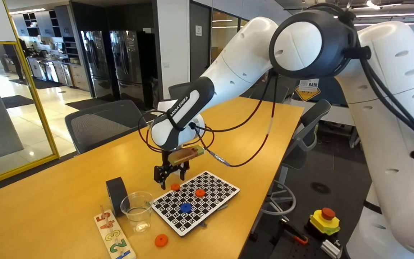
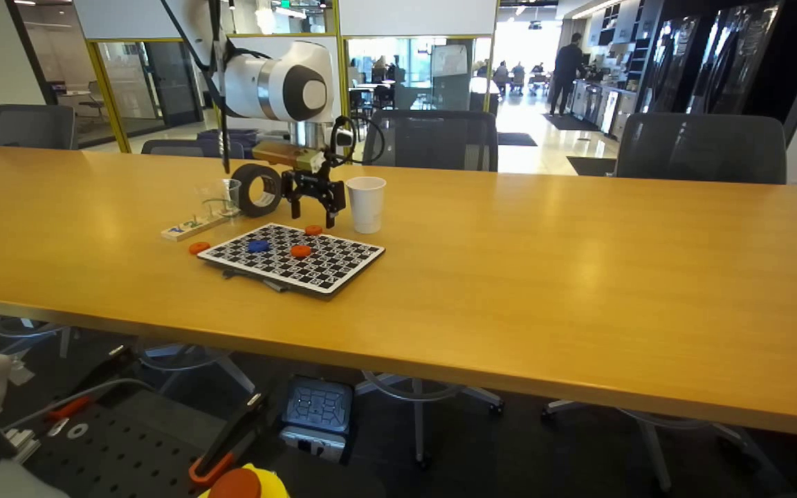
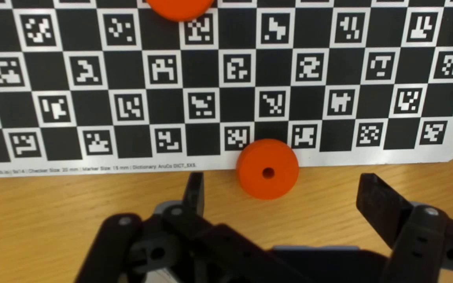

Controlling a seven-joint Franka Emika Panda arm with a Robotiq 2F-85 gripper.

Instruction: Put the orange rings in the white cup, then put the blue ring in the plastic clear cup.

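Observation:
My gripper (image 1: 173, 182) is open and empty above the far edge of the checkered board, also in an exterior view (image 2: 313, 220). In the wrist view an orange ring (image 3: 267, 169) overhangs the board edge between the open fingers (image 3: 281, 177), nearer the left finger. A second orange ring (image 1: 200, 193) and the blue ring (image 1: 185, 207) lie on the board. A third orange ring (image 1: 161, 240) lies on the table. The white cup (image 2: 367, 205) stands upright beside the gripper; in an exterior view it is mostly hidden behind it. The plastic clear cup (image 1: 137, 212) stands upright near the board's corner.
The checkered board (image 1: 216, 187) sits slightly raised on the wooden table. A black roll (image 2: 257, 190) stands on edge beside the clear cup. A wooden number board with pegs (image 1: 113, 233) lies next to it. Chairs (image 1: 104, 122) line the table.

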